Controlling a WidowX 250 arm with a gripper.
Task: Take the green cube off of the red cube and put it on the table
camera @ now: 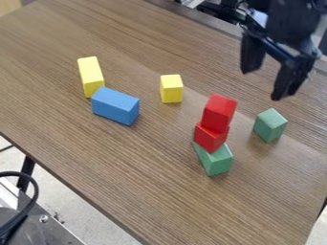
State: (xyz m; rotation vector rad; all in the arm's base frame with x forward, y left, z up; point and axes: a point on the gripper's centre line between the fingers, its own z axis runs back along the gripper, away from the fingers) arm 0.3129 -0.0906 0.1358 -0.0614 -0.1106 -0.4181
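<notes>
Beside the stacked red blocks (218,113), the green cube (270,125) sits apart on the wood-grain table (127,167), placement apparently done. The black two-finger gripper (262,84), fingers spread and empty, hangs clear above it, toward the view's top edge, leaving retreat unobstructed.

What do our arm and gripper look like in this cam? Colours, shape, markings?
Arm: black, bulky, angular housing, with a pale bluish-white patch near its left side. Gripper: also black, two fingers, thick and blocky, hung from a slanted dark crosspiece. I can't make out markings on either.
</notes>
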